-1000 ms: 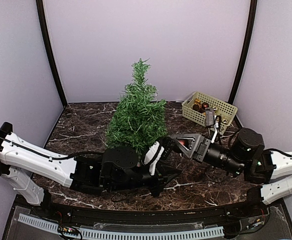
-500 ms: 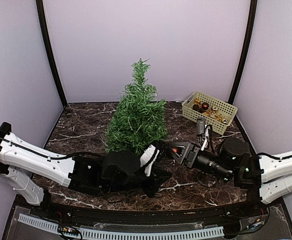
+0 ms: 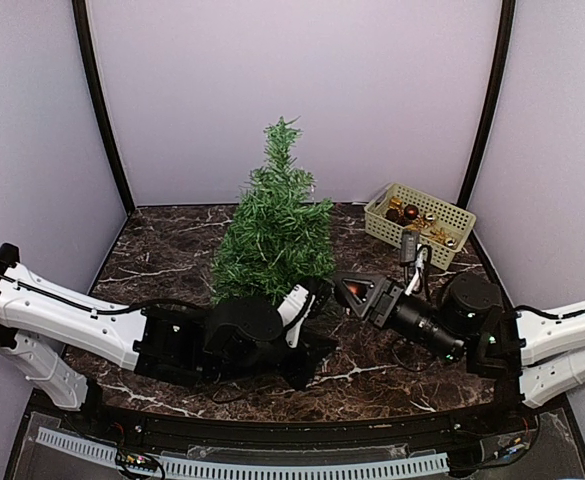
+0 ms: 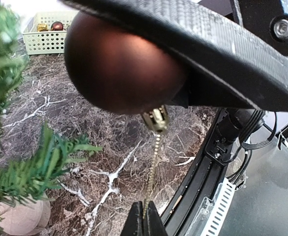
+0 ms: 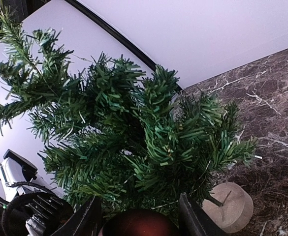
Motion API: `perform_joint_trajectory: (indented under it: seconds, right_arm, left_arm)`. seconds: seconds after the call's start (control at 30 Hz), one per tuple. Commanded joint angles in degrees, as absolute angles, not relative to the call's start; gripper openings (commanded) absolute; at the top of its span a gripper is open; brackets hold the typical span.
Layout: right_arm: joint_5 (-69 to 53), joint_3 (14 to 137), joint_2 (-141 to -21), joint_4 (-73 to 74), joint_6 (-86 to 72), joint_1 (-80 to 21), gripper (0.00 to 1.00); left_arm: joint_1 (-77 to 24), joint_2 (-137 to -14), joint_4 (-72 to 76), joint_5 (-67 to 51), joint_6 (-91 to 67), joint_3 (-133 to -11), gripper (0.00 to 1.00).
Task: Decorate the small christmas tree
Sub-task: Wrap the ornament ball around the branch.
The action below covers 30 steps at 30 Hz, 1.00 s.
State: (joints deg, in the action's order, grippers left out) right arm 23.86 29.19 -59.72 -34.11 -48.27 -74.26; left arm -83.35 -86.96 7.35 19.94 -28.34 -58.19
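Compared with a second ago, the right end effector (image 3: 357, 291) sits further left in the top view, closer under the lower branches of the small christmas tree (image 3: 275, 230), a dark-green artificial fir with bristly needles. The tree itself has not moved. It stands in the middle of the top view on the dark brown marble-patterned tabletop (image 3: 162, 255), on a round pale wooden stump base (image 5: 230, 206). Pale lilac walls (image 3: 292, 80) close the room behind. A pale yellow perforated plastic basket (image 3: 384, 228) of ornaments sits at the tabletop's upper right. We see the right end effector partly open, gripping a dark red matte ball ornament (image 4: 119, 64) between its black fingers (image 5: 87, 219). The left end effector (image 4: 144, 222) is clenched, pinching the ornament's thin gold bead chain (image 4: 154, 157) at the bottom of its own view.
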Motion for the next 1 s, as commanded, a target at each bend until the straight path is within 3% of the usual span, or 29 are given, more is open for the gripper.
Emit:
perform_joint_trajectory:
  seconds: [0.0, 0.47, 0.97]
  right_arm:
    - [26.18, 33.67, -58.66, -35.12, -46.14, -74.69, 0.53]
    - [23.34, 39.11, -63.00, -37.10, -44.41, -74.79, 0.52]
    - [20.81, 45.17, -69.79, -41.96, -43.56, -74.79, 0.52]
  left_arm:
    - [-82.37, -82.60, 3.68, 17.71, -28.55, -61.59, 0.00]
    - [-81.36, -80.36, 0.36, 16.33, -28.16, -65.38, 0.00]
    - [-81.04, -73.88, -13.11, 18.31, -28.85, -68.10, 0.00]
